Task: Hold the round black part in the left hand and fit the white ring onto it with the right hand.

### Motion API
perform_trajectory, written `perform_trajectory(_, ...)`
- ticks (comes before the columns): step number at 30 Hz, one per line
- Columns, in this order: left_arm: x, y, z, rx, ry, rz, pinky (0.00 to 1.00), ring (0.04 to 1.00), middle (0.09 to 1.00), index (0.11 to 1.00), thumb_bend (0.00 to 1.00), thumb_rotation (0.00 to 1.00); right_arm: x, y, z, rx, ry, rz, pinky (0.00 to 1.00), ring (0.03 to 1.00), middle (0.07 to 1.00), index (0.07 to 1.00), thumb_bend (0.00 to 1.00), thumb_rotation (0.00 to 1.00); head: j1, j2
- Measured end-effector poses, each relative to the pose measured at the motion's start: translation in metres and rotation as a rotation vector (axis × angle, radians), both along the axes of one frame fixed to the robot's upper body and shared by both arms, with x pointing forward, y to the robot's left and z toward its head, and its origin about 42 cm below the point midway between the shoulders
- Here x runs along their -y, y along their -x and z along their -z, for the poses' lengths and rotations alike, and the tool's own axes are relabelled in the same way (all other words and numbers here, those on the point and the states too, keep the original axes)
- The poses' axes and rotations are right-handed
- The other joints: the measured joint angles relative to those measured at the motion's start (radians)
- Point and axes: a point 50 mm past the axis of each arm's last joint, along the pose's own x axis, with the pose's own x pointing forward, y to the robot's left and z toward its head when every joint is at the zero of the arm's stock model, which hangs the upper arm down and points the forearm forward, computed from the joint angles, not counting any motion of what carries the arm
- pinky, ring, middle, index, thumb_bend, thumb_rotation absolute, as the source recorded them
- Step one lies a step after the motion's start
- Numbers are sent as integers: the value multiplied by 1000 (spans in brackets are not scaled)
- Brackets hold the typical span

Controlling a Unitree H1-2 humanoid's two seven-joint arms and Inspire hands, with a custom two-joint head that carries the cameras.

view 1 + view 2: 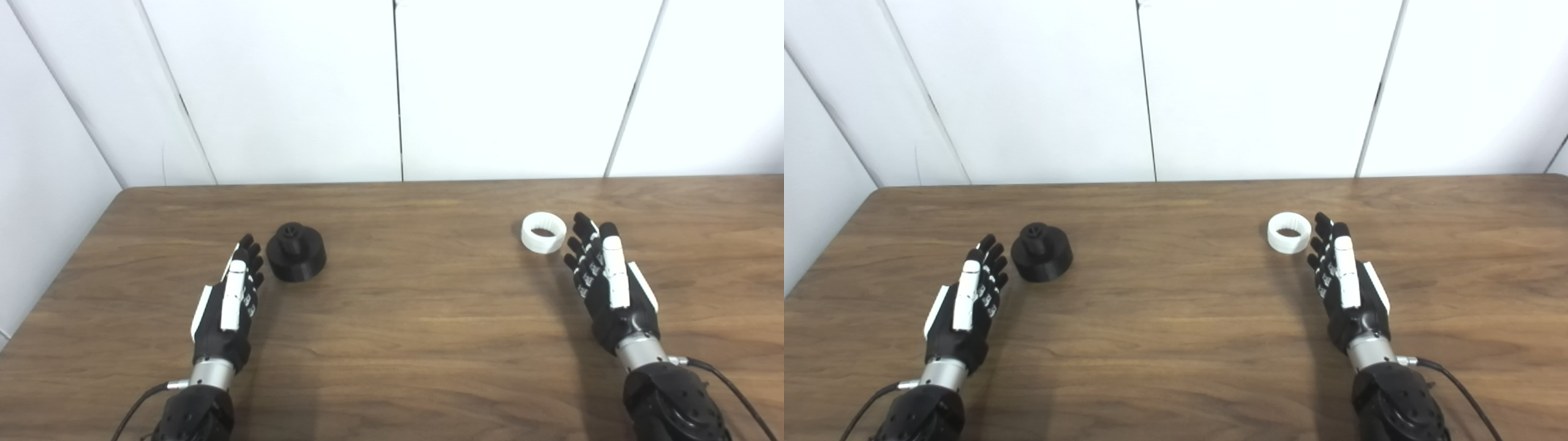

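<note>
Listing stock on our bench [404, 318]: round black part [296, 252] at 1 o'clock of our left hand [228, 306], white ring [543, 232] at 11 o'clock of our right hand [609, 288]; both hands spread, empty. Both items look rigid, light; we would grip the part's wide base, the ring's outer wall.

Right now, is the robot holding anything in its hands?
Nothing. Both the left hand and right hand are open; black part and ring lie untouched.

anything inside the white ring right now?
Nothing. The white ring lies flat on the table, and bare wood shows through its hole. The round black part sits apart, far to the left. Both hands are open, holding nothing.
</note>
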Motion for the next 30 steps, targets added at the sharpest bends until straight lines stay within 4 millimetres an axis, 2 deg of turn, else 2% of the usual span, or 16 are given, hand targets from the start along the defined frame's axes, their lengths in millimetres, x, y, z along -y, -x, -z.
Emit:
perform_trajectory(5,-6,0,-2,14,-22,0,1000,1000,1000,1000,524,963,0,-2,-3,7,1,0,1000,1000,1000,964,576,1000,-5,2)
perform_trajectory(14,-4,-1,-2,13,-23,5,1000,1000,1000,1000,531,954,2,-2,-3,9,-1,4,1000,1000,1000,965,574,1000,0,6)
perform_trajectory(19,-4,-1,-2,11,-24,4,1000,1000,1000,999,586,779,2,-2,-3,10,-1,4,1000,1000,1000,963,573,1000,3,6)
perform_trajectory(22,-6,-1,-2,-42,-68,14,1000,1000,1000,1000,677,603,2,-2,-3,10,-1,4,1000,1000,1000,963,572,1000,6,6)
perform_trajectory(25,-15,-2,-5,-83,-147,14,1000,1000,1000,1000,710,458,2,-2,-3,10,-1,4,1000,1000,1000,962,573,1000,12,6)
perform_trajectory(28,-31,-5,-13,-97,-269,-2,1000,1000,1000,1000,786,401,2,-2,-3,10,-2,6,1000,1000,1000,964,582,1000,15,5)
perform_trajectory(30,-37,-8,-19,-97,-325,-6,1000,1000,1000,996,888,379,3,-2,-3,11,-2,7,1000,1000,1000,962,593,1000,18,3)
